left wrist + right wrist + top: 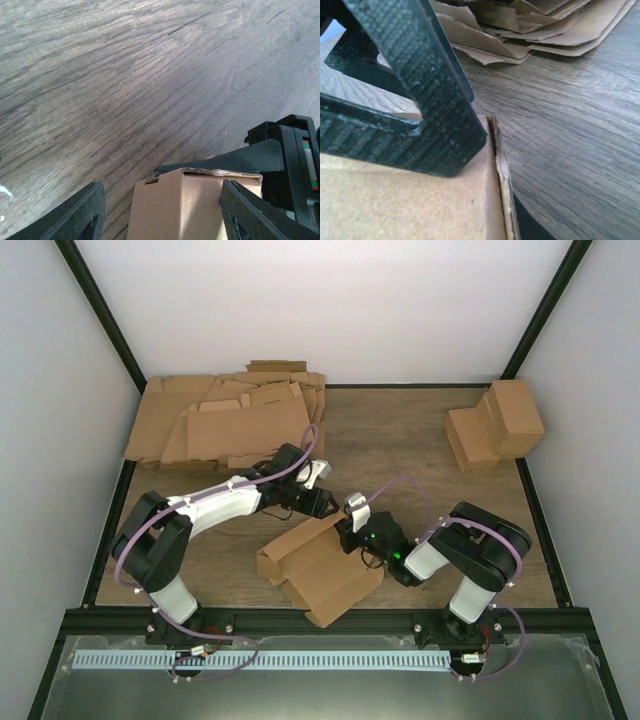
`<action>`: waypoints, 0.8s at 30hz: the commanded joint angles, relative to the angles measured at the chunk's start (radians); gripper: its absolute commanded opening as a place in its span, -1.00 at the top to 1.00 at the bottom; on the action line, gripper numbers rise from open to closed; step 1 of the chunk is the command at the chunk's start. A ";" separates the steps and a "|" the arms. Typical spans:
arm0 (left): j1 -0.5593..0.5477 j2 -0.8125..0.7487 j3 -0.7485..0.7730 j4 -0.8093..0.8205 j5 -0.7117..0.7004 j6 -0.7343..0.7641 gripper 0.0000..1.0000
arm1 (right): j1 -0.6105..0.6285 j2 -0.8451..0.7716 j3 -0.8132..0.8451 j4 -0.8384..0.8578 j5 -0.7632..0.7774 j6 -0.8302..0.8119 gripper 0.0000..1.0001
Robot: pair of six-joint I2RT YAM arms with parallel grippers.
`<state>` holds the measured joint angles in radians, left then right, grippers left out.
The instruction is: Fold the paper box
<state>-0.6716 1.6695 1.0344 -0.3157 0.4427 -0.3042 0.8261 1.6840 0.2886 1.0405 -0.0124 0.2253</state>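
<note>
The paper box (322, 572) lies partly folded at the table's near middle, with one wall raised at its far edge. My right gripper (349, 529) is shut on that raised wall. In the right wrist view one finger (427, 107) presses the brown panel (395, 200) and the other shows dark beneath its edge. My left gripper (321, 502) is open just beyond the wall. In the left wrist view its fingers (75, 215) stand wide apart on either side of the wall's top corner (190, 200), not touching it. The right gripper (287, 160) shows behind the wall there.
A thick heap of flat cardboard sheets (232, 420) lies at the back left and also shows in the right wrist view (535, 25). Finished brown boxes (497, 423) stand at the back right. Bare wooden tabletop (400, 440) lies between them.
</note>
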 commanded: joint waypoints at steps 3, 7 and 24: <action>-0.057 0.032 -0.018 0.027 -0.036 -0.011 -0.25 | 0.044 -0.011 -0.024 0.018 0.119 0.024 0.78; -0.074 0.046 -0.011 0.023 -0.065 -0.016 -0.13 | 0.070 -0.018 -0.058 0.056 0.170 0.040 0.77; -0.154 0.008 -0.088 -0.007 -0.192 -0.012 -0.02 | 0.200 0.030 -0.055 0.055 0.299 0.054 0.70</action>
<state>-0.7944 1.6585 1.0061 -0.2398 0.3035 -0.3298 0.9810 1.6768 0.2245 1.0843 0.2672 0.2779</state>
